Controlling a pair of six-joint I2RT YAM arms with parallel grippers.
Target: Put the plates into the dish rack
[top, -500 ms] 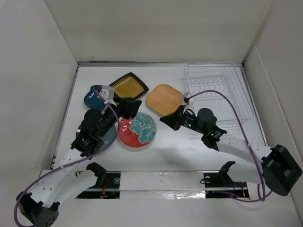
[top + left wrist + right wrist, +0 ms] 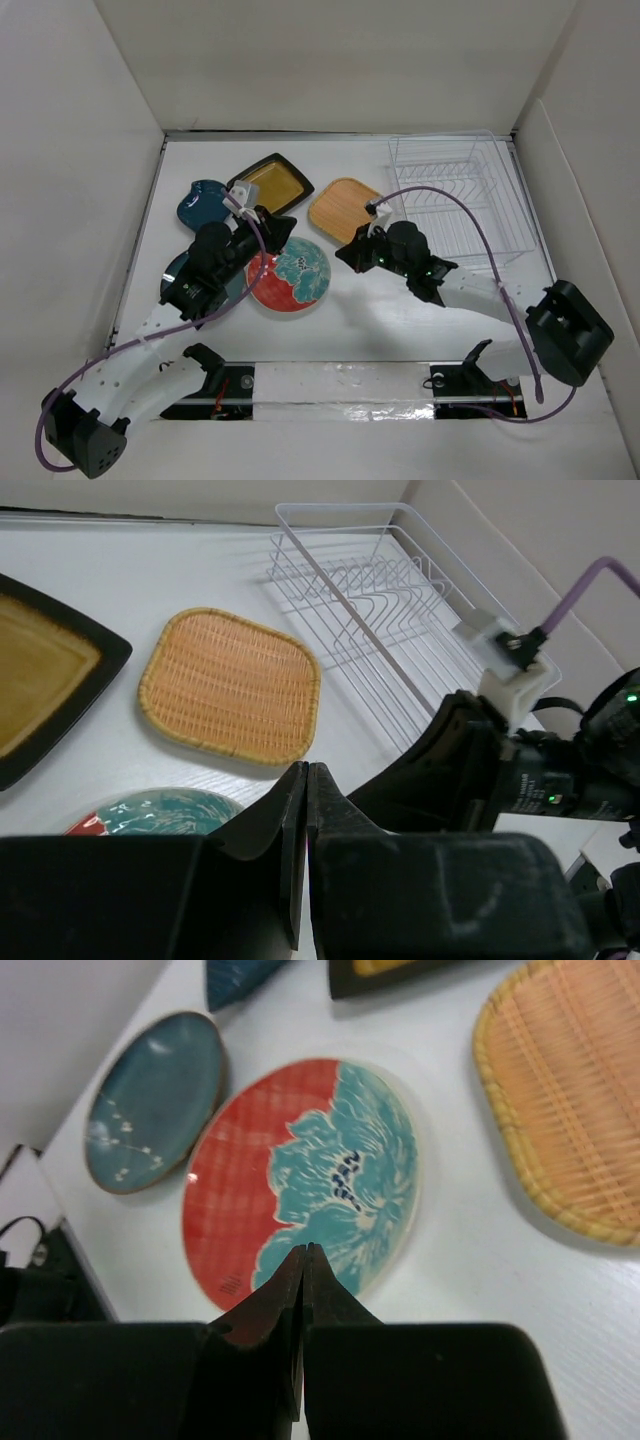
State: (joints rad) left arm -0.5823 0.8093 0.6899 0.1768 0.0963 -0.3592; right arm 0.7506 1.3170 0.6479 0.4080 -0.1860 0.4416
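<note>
The white wire dish rack held no plate at the tabletop's far right. The round red plate with teal pattern lay flat between your arms. Left fingers and right fingers were pressed together, gripping nothing. In my judgement you needed to spread the right pair before nipping that plate's rim.

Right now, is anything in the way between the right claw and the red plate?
Nothing visible is. The right gripper, shut, points straight at the red plate, its tips still well above the plate. The tan plate lies off to one side.
</note>
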